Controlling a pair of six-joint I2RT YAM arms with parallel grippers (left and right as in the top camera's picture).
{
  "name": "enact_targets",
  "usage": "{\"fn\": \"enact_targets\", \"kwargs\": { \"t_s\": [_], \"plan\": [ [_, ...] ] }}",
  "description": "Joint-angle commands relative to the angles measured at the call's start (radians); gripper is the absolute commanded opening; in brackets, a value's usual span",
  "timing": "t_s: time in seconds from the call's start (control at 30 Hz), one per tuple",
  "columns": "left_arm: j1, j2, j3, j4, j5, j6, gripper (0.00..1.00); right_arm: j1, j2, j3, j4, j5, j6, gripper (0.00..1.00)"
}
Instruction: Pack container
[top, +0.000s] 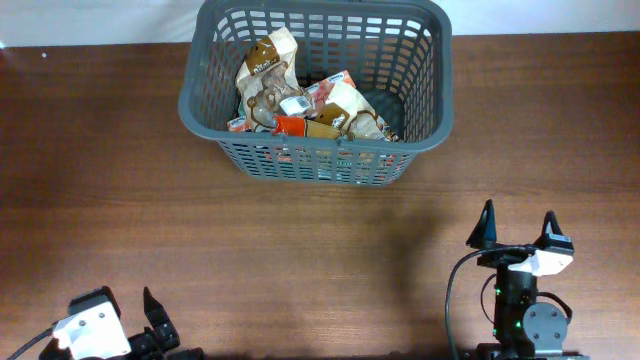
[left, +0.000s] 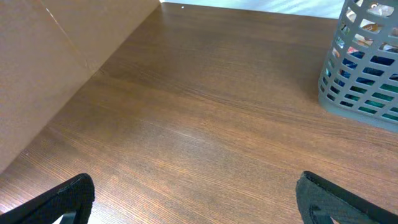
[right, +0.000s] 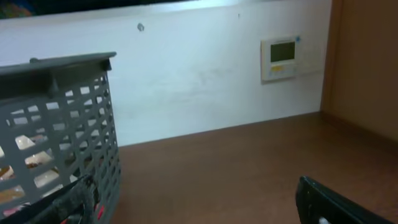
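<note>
Left gripper (left: 193, 190) fingers spread wide, right gripper (top: 518, 232) seemingly parted, both empty

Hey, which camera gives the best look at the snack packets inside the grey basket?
The overhead view: it looks straight down into the container, showing the packets piled inside. The left wrist view catches only a corner, the right wrist view one wall; both show packets only through slots.

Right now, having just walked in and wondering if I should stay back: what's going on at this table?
Nothing is being handled at this moment. The container sits at the far side of the table with a heap of food packets inside. The left claw and the right claw are both open and empty, down at the near edge, well apart from the container.
</note>
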Motion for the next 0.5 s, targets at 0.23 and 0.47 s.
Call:
{"fn": "enact_targets", "kwargs": {
  "t_s": [0.23,0.47],
  "plan": [
    [-0.005,-0.008,-0.003,0.001,-0.013,-0.010,0.99,-0.006,-0.006,-0.007,-0.103,0.012,0.002,0.99],
    [-0.005,-0.008,-0.003,0.001,-0.013,-0.010,0.99,-0.006,-0.001,-0.007,-0.167,0.012,0.002,0.99]
  ]
}}
